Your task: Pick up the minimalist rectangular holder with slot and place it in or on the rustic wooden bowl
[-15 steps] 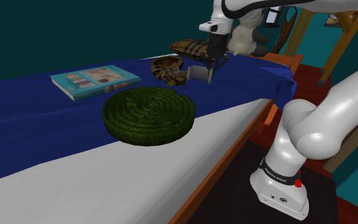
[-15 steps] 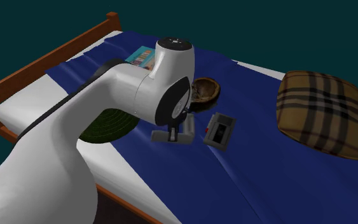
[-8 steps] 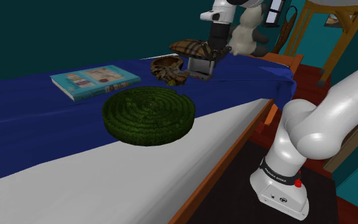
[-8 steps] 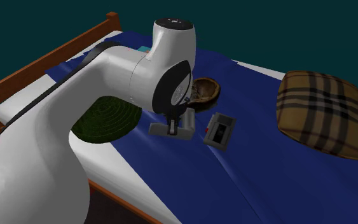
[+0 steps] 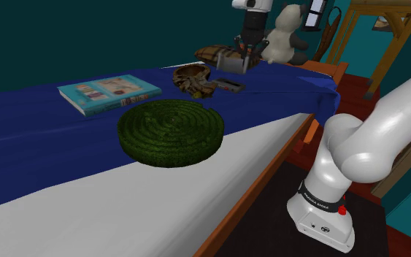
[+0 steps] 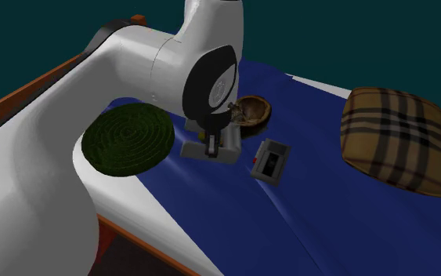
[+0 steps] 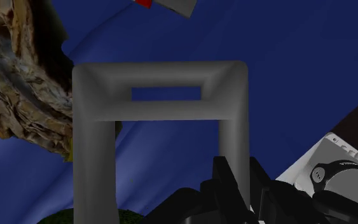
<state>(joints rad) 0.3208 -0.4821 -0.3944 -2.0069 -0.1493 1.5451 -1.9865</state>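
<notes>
arm (image 5: 364, 146): glossy white links | dark joints | base (image 5: 320, 219): red button (image 5: 342, 209), white lettering

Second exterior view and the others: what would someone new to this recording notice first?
The big white arm sweeps across the second exterior view. Its gripper clasps a grey rectangular holder with a slot above the blue bedcover. Close beside the holder lies the rough brown bowl, and a dark green round cushion sits near the bed's edge in the shoulder view.
</notes>
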